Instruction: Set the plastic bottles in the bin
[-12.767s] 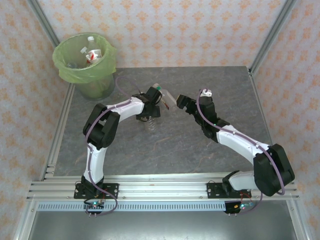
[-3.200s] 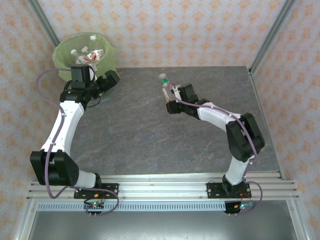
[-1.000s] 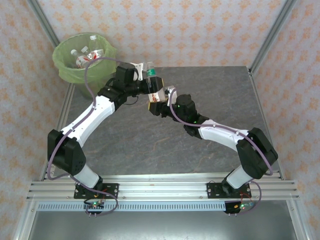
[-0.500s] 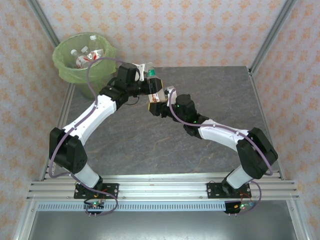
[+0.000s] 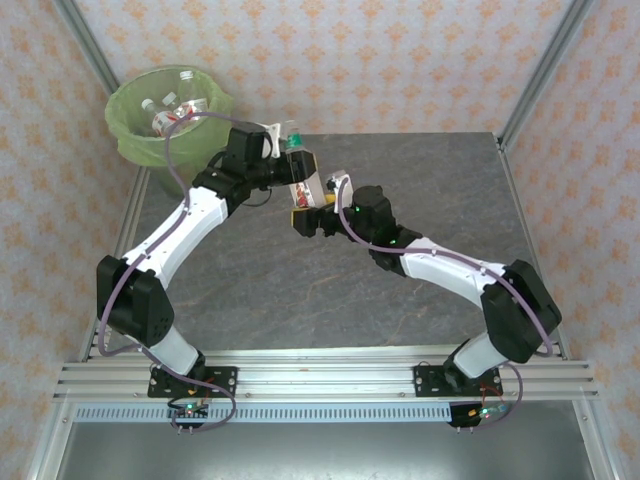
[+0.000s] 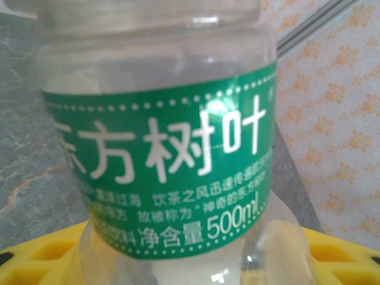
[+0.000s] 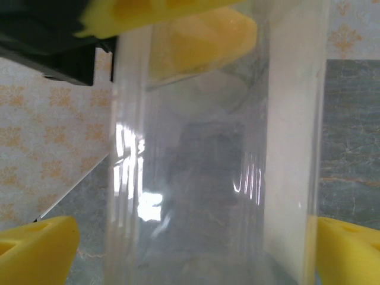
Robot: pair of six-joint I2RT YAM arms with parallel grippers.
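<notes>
Plainly, green label on bottle reads 东方树叶, 500ml.

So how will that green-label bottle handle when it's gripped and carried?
The bottle looks clear and empty, so it is probably light for its size. Its glossy surface may slip in the jaws. Thin plastic would likely dent if squeezed hard.

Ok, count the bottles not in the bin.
1: the green-label bottle, held above the table by the left gripper, beside the open right gripper. Others may be hidden.
</notes>
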